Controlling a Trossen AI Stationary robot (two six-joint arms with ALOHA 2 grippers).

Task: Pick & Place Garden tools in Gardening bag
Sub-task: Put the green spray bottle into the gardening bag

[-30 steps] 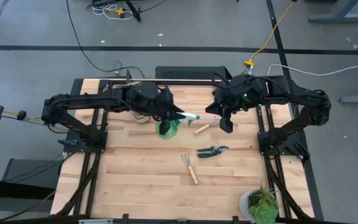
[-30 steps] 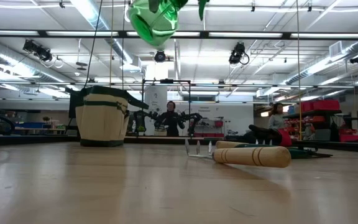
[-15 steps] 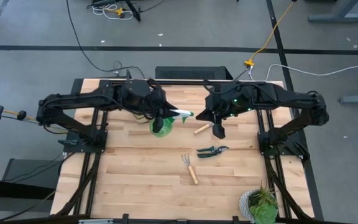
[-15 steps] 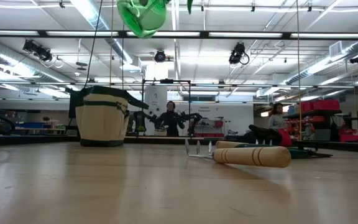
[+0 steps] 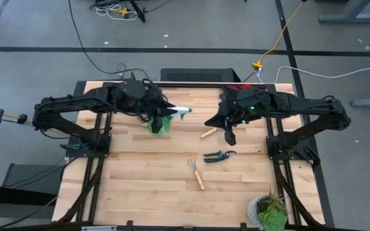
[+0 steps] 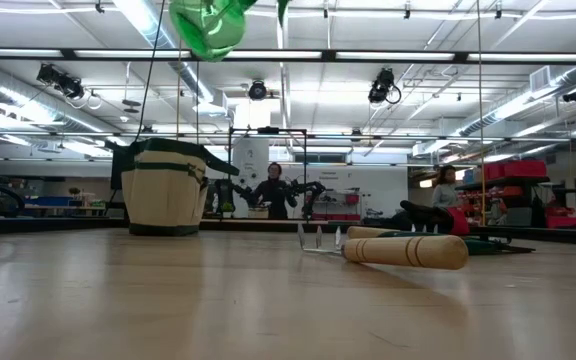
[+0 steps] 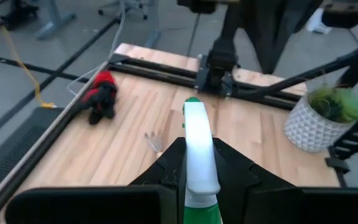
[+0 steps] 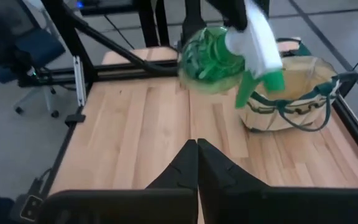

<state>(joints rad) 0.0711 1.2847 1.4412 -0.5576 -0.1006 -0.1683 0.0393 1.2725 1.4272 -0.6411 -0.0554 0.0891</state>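
Left gripper (image 5: 161,115) of mine clamped on one green spray bottle (image 5: 160,124), right gripper (image 5: 229,136) pinched together empty, two rakes (image 5: 196,174) and one shears (image 5: 220,155) on desk.

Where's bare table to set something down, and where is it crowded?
Free: the wooden table's front-left, bordered by the left arm's frame and the front wooden-handled mini rake. Crowded: centre-right, where the dark-handled pruning shears, the second wooden-handled rake and the shut right gripper sit close. The left gripper holds the green spray bottle aloft.
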